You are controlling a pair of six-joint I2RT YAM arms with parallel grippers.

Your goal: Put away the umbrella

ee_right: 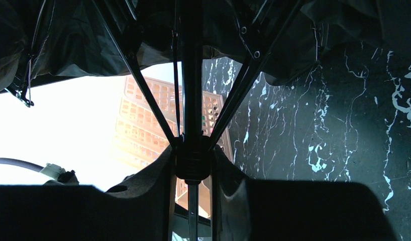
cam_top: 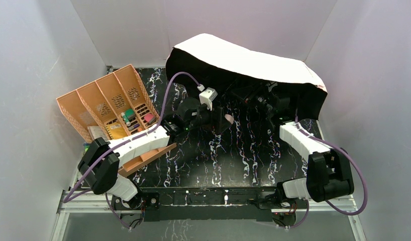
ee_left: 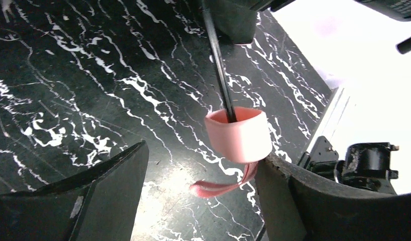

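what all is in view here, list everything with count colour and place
umbrella: one, open, black underside, pale top; back of the table, right of centre
handle: one, pink, on the umbrella's shaft, between the left hand's fingers
strap: one, pink, hanging from the handle
organiser: one, orange, left side of the table
small items: several, mixed colours, in the organiser
table: one, black with white veins
cables: two, purple, one on each arm
left hand: one, black, open around the handle
right hand: one, black, shut on the umbrella's shaft under the canopy
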